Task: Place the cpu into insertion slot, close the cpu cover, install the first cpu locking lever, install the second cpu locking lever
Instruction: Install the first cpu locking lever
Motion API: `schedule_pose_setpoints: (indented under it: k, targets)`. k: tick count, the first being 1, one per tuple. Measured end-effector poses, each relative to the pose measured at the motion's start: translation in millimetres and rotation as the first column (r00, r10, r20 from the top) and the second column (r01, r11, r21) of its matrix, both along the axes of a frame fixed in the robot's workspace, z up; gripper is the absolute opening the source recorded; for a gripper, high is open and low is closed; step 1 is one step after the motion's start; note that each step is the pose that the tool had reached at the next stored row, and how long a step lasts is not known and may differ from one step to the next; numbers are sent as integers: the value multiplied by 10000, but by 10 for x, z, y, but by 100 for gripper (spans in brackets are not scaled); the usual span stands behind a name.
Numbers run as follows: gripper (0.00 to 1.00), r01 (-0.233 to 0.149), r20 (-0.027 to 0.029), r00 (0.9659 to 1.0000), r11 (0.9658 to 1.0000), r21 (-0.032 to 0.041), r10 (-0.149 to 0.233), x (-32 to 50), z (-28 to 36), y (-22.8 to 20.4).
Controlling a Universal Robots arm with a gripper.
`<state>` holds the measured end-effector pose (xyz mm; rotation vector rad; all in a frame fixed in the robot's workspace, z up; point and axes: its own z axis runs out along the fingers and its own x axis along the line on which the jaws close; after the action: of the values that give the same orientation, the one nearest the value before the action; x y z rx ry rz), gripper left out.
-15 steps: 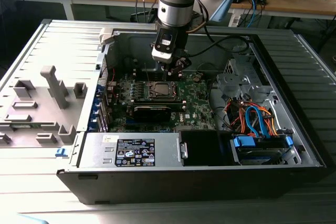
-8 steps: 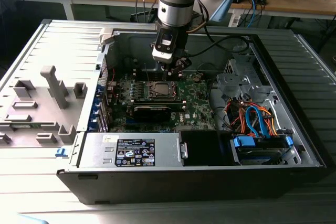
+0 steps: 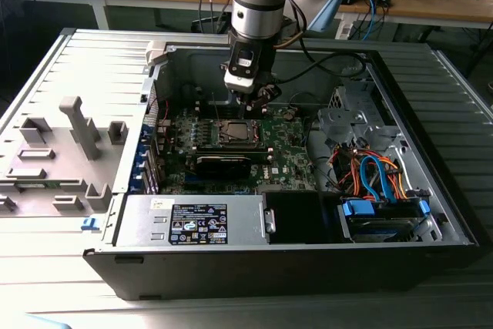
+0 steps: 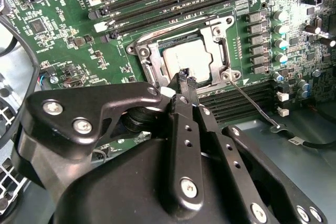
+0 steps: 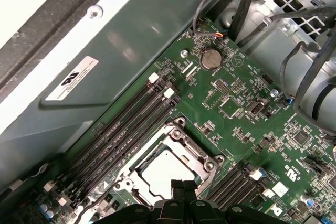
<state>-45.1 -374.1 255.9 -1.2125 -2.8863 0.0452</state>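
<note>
The cpu (image 4: 189,59) lies in the insertion slot (image 3: 237,133), its silver top showing through the window of the cpu cover (image 4: 218,35), which lies flat over it. The slot's pin field is hidden beneath. One thin locking lever (image 4: 253,106) runs from the socket's corner out over the memory slots to the board's edge. My gripper (image 4: 184,76) hangs just above the socket with its fingertips together and nothing visible between them. The cpu (image 5: 163,174), the cover (image 5: 181,139) and the gripper (image 5: 182,186) also appear in the first wrist view.
The green board (image 3: 285,161) lies in an open computer case (image 3: 431,152). Long black memory slots (image 5: 131,124) flank the socket. A black card (image 3: 223,164) sits just in front of it. Cables and a drive cage (image 3: 377,182) fill the exterior view's right; a power supply (image 3: 196,221) sits in front.
</note>
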Motion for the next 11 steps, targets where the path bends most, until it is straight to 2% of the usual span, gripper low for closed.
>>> schedule_pose_setpoints:
  k: [11]
  targets:
    - [11, -169, 0, 9999, 9999, 0, 169, 0, 0, 0]
